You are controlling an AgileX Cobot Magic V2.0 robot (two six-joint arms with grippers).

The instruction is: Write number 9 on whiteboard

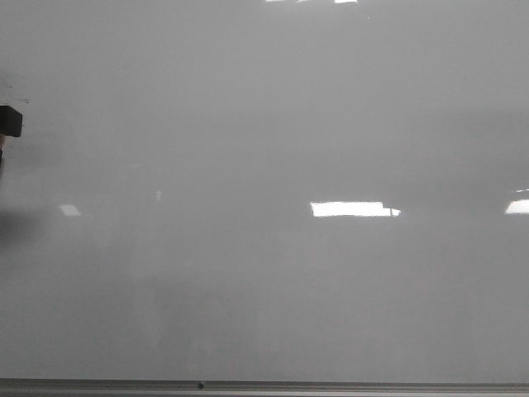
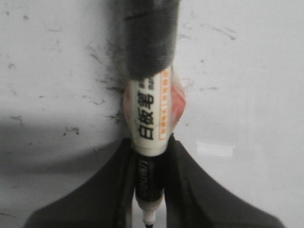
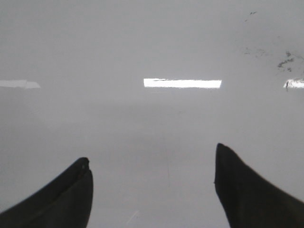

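The whiteboard (image 1: 273, 124) fills the front view, glossy pale grey with bright light reflections. No number 9 shows on it in any view. My left gripper (image 2: 149, 142) is shut on a marker (image 2: 151, 114) with a white printed barrel, a black far end, and its nib down between the fingers (image 2: 104, 190). Over the board, my right gripper (image 3: 152, 154) is open with nothing between its fingers. In the front view only a small black block (image 1: 10, 121) pokes in at the left edge, and what it belongs to I cannot tell.
A thin grey metal edge strip (image 1: 264, 385) runs along the board's near side. Old dark smudges (image 2: 90, 95) mark the board around the marker. A few more smudges (image 3: 285, 59) lie off to one side of the right gripper.
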